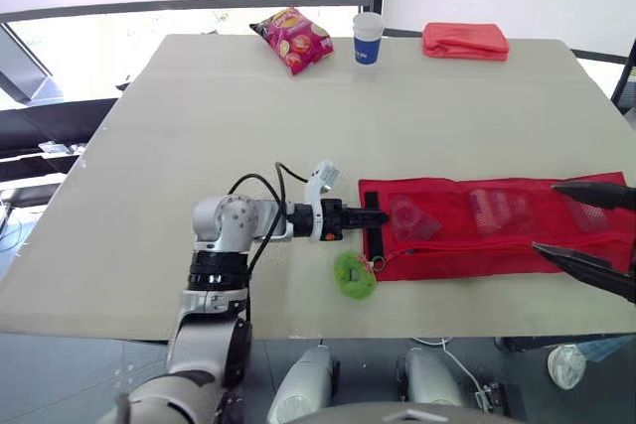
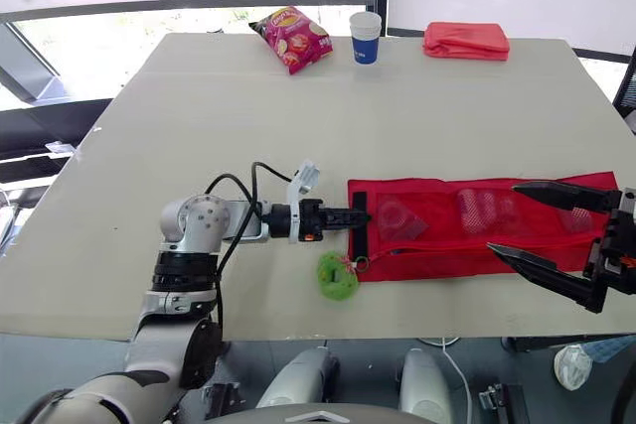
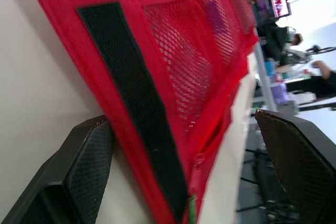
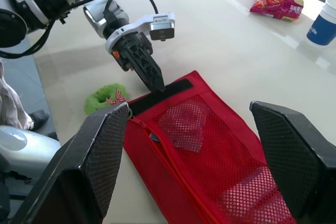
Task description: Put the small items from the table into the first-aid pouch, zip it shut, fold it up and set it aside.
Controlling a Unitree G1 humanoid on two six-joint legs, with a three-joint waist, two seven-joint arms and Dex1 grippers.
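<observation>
Table [image 1: 199,146]: red mesh first-aid pouch [image 1: 447,245] lies unfolded flat near the front edge, right of centre. Right gripper [image 2: 505,217] is over the pouch's right end, fingers wide apart, holding nothing; left gripper [image 2: 364,215] is at the black strap [image 1: 374,243] end, fingers apart with that edge between them, not clamped. Green fuzzy ring [image 1: 355,275] sits on the table just beside the pouch's near left corner

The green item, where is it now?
In the left eye view, the green item lies on the table near its front edge, by the left end of the red pouch.
</observation>
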